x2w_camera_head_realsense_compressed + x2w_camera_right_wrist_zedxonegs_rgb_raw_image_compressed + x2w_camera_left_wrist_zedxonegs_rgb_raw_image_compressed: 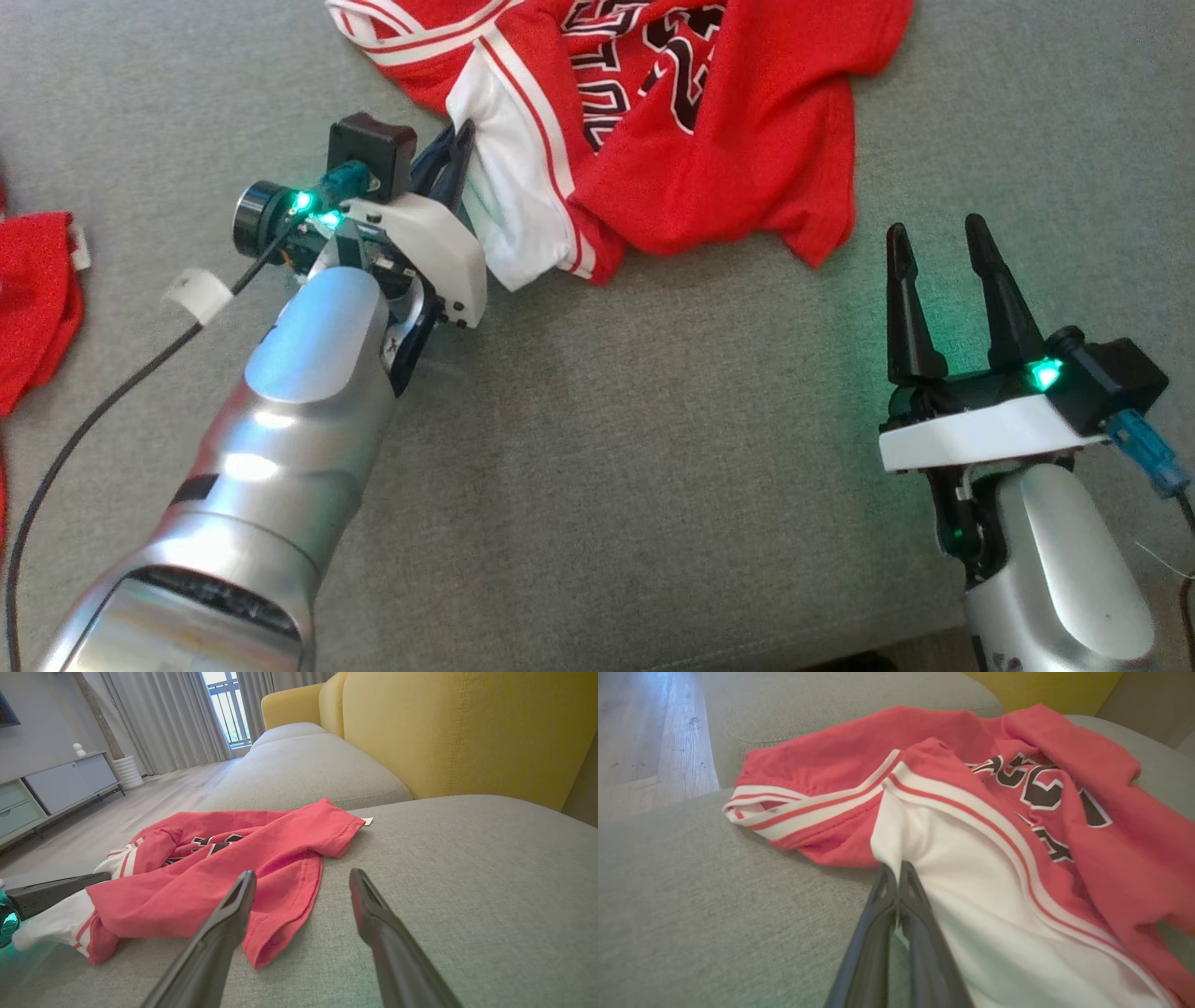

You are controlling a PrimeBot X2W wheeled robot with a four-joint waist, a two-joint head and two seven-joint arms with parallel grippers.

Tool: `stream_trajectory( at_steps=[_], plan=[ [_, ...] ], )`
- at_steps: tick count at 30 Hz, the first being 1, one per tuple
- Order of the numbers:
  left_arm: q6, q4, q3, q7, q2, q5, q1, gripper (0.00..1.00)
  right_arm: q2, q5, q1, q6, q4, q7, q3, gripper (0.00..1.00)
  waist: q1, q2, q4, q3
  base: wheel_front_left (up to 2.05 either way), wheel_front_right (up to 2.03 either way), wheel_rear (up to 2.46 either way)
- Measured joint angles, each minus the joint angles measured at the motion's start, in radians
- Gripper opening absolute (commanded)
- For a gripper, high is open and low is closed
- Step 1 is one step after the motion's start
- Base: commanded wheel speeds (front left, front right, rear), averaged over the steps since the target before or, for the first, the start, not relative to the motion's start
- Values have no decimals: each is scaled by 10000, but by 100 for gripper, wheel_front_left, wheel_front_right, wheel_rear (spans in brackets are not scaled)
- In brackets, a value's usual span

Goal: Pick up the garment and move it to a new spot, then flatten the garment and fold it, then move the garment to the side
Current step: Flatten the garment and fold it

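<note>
Our left hand clenched on white edge of jersey; our right hand spread, empty, bare sofa around.

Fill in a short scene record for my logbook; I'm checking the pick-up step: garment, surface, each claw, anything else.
garment: red jersey, crumpled, unfolded
surface: grey sofa cushion
left claw: shut on the jersey's white panel
right claw: open, empty, apart from the jersey
other: second red cloth at the head view's left edge
</note>
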Motion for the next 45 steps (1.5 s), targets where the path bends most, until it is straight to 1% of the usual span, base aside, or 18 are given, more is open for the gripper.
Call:
stream_trajectory(
  at_steps=[6, 9, 17, 21, 25, 26, 27, 28, 33, 36, 38, 41, 45],
  plan=[
    [-10, 102, -334, -686, -48, -422, 14, 0, 0, -86, 0, 0, 180, -10, -63, 100, 0, 0, 267, -339, 0, 0, 0],
    [-81, 109, -500, -976, -65, -627, 65, 0, 0, -125, 13, 0, 282, -12, -107, 100, -1, 0, 460, -602, 0, 0, 0],
    [-54, 102, -903, -1361, -90, -1126, 989, 0, 0, -163, 267, 0, 660, -4, -410, 100, -1, 0, 1326, -1456, 0, 0, 0],
    [56, -128, -1143, -1475, -86, -1392, 1665, 0, 0, -148, 496, 0, 905, 0, -500, 100, -2, 0, 1938, -2030, 0, 0, 0],
    [324, -385, -1187, -1551, -86, -1613, 2250, 0, 0, -92, 645, 0, 1014, 12, -487, 100, -3, 0, 2380, -2405, 0, 0, 0],
    [364, -405, -1193, -1549, -84, -1666, 2403, 2, 0, -90, 681, 0, 1045, 35, -487, 100, -2, 0, 2475, -2481, 0, 0, 0],
    [426, -418, -1191, -1547, -84, -1716, 2570, 44, 0, -90, 704, 0, 1066, 84, -489, 100, -2, 0, 2570, -2550, 0, 0, 0],
    [502, -424, -1185, -1517, -82, -1774, 2741, 100, 0, -90, 718, 0, 1072, 84, -487, 100, -2, 0, 2658, -2613, 0, 0, 0],
    [903, -654, -903, -1674, 17, -2136, 3545, 100, 0, -90, 845, 0, 1074, 107, -497, 100, -2, 0, 2929, -2891, 0, 0, 0],
    [1151, -1204, -700, -1941, 263, -2173, 3800, 100, 0, -90, 897, 0, 1012, 174, -602, 100, -2, 0, 3044, -3010, 0, 0, 0],
    [1260, -1850, -439, -2073, 477, -2174, 3947, 100, 0, -90, 945, 0, 888, 173, -709, 100, 0, 0, 3131, -3077, 0, 0, 0],
    [1576, -2926, -81, -2151, 754, -2155, 4373, 100, 2, -8, 1185, 0, 679, 161, -825, 100, -1, 0, 3260, -3203, 0, 0, 0],
    [1973, -4729, 474, -2155, 1026, -1887, 5716, 100, 8, 48, 1660, 0, 560, 157, -878, 100, -2, 1, 3337, -3372, 0, 0, 0]
  ],
)
